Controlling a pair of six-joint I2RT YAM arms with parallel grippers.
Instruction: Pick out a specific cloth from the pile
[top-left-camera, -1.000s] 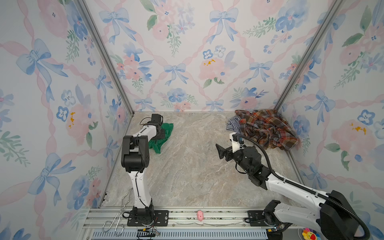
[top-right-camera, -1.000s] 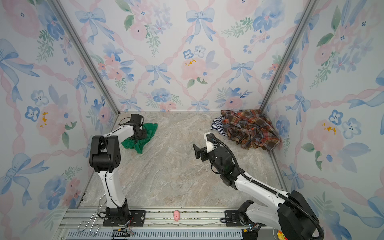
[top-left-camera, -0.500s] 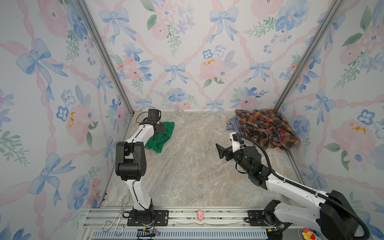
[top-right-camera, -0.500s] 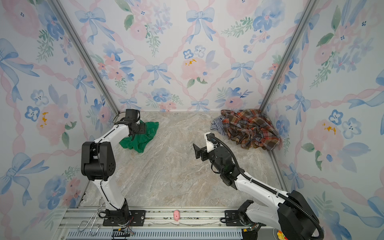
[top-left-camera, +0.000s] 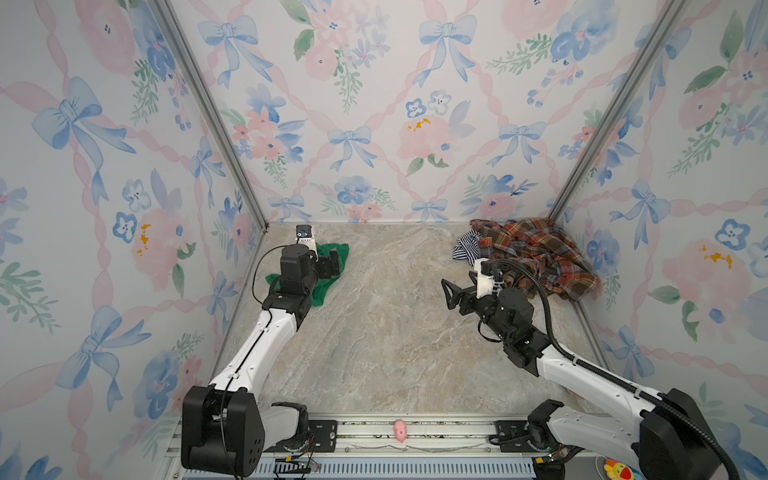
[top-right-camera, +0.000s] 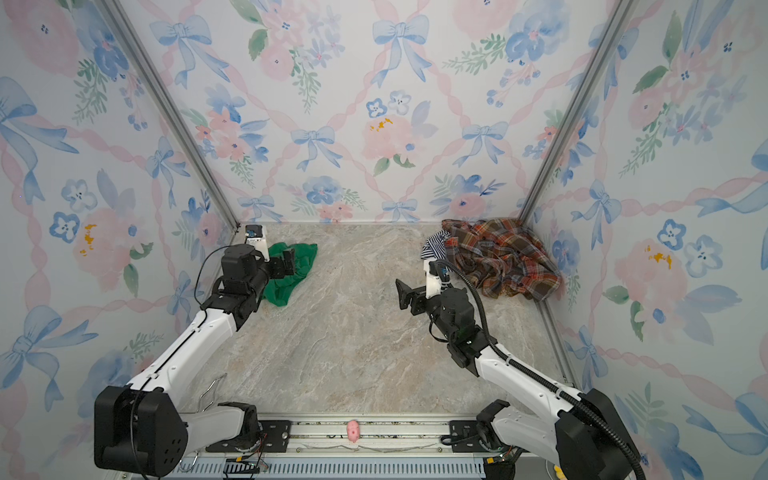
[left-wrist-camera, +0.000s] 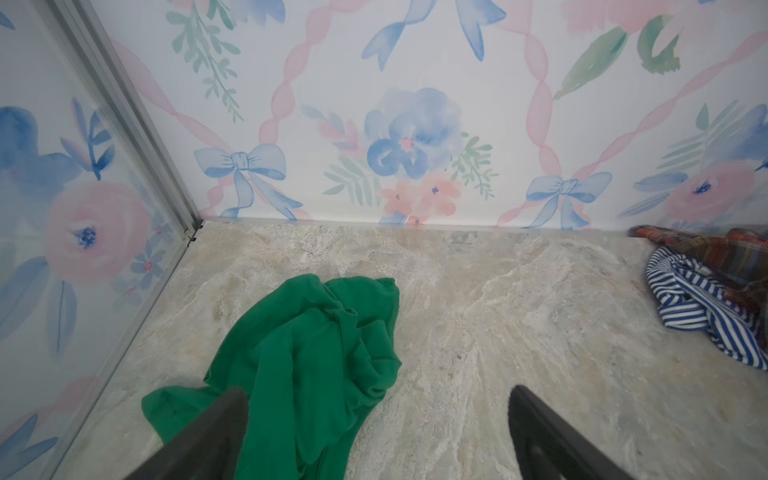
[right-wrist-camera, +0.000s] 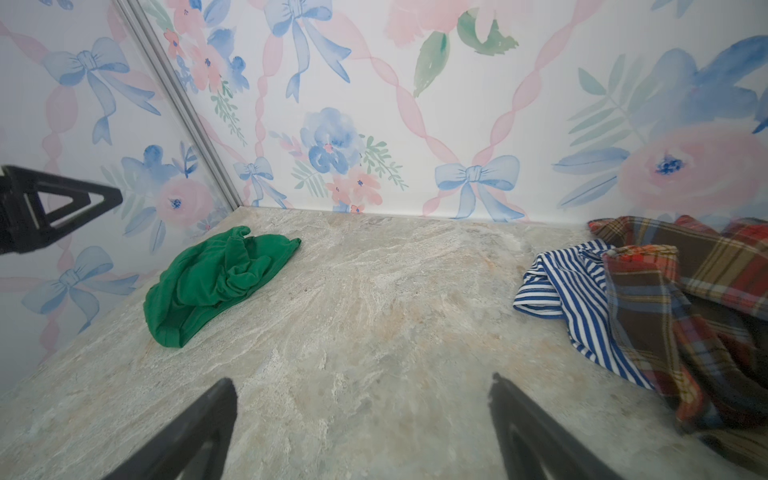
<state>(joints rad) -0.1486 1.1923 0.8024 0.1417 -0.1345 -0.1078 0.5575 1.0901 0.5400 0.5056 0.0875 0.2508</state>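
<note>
Green cloth (left-wrist-camera: 307, 365) lies crumpled near the far left corner of the marble surface (top-left-camera: 374, 332), well apart from the pile (top-left-camera: 536, 253) in the far right corner. The left gripper (left-wrist-camera: 380, 395) hangs over the cloth, jaws spread, pinching nothing. The right gripper (right-wrist-camera: 361, 382) is likewise spread and empty.

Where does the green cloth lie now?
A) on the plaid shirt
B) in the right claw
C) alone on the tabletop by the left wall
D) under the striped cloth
C: the green cloth lies alone on the tabletop, well apart from the pile at the right.
</note>
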